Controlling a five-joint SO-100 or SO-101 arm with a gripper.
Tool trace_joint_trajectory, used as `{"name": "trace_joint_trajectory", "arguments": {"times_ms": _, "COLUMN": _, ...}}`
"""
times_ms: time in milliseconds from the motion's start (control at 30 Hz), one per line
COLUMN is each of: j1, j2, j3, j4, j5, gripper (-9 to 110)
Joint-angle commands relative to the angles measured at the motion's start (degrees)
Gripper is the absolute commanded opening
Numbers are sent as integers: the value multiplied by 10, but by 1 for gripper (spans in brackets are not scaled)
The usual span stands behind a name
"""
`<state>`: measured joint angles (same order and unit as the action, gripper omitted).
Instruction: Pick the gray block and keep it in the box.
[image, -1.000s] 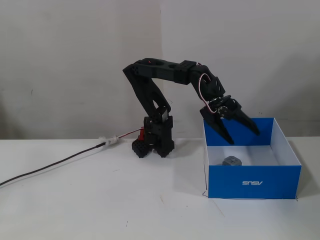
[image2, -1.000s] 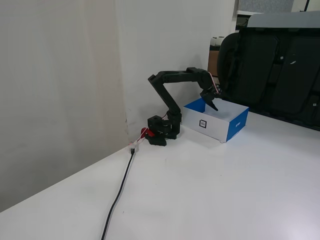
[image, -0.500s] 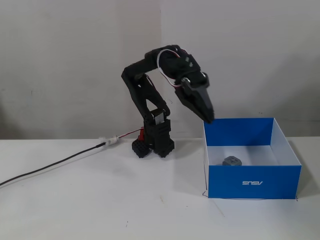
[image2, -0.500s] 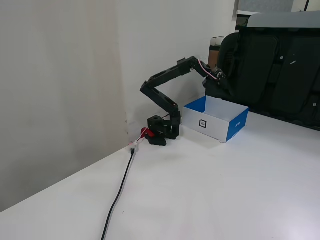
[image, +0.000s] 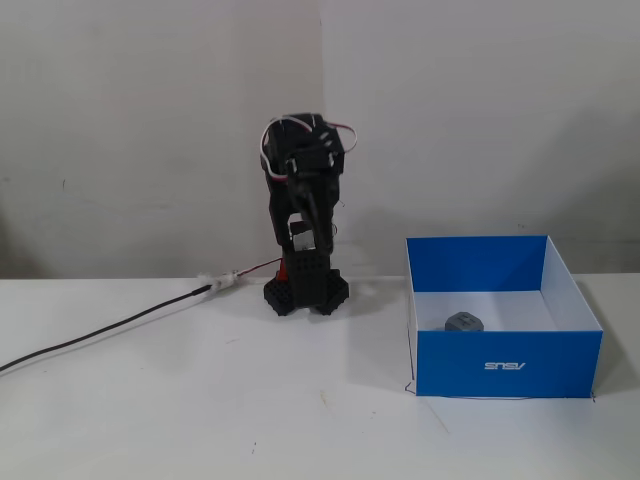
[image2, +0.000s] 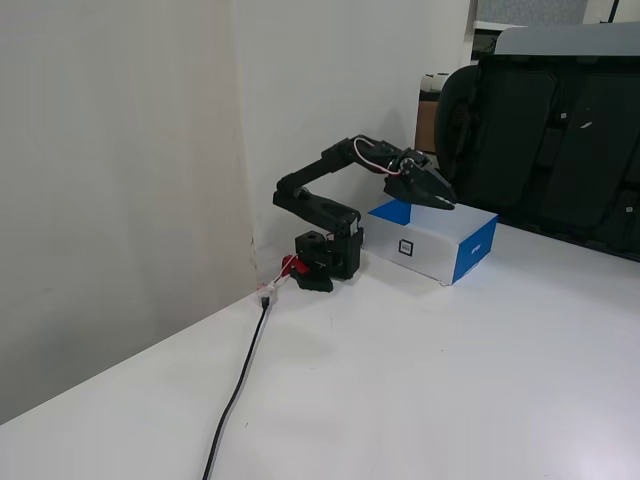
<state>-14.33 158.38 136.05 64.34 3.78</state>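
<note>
The gray block (image: 464, 321) lies on the white floor inside the box (image: 510, 365), close to its front wall. The box has blue walls and stands right of the arm's base; in a fixed view (image2: 470, 250) it sits behind the arm, and the block is hidden there. My gripper (image2: 450, 203) hangs in the air left of the box with its jaws together and nothing in them. In a fixed view the gripper (image: 312, 228) faces the camera, left of the box.
The arm's base (image: 304, 290) stands at the wall. A black cable (image: 100, 330) runs from it over the white table to the left; it also shows in a fixed view (image2: 240, 380). A black chair (image2: 560, 140) stands beyond the table.
</note>
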Motion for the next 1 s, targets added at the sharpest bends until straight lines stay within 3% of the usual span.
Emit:
{"name": "trace_joint_trajectory", "arguments": {"times_ms": 0, "j1": 11, "j2": 50, "j3": 42, "j4": -25, "j5": -4, "gripper": 0}}
{"name": "trace_joint_trajectory", "arguments": {"times_ms": 467, "j1": 178, "j2": 370, "j3": 314, "j4": -32, "j5": -47, "gripper": 0}}
{"name": "trace_joint_trajectory", "arguments": {"times_ms": 967, "j1": 180, "j2": 380, "j3": 386, "j4": -24, "j5": -42, "gripper": 0}}
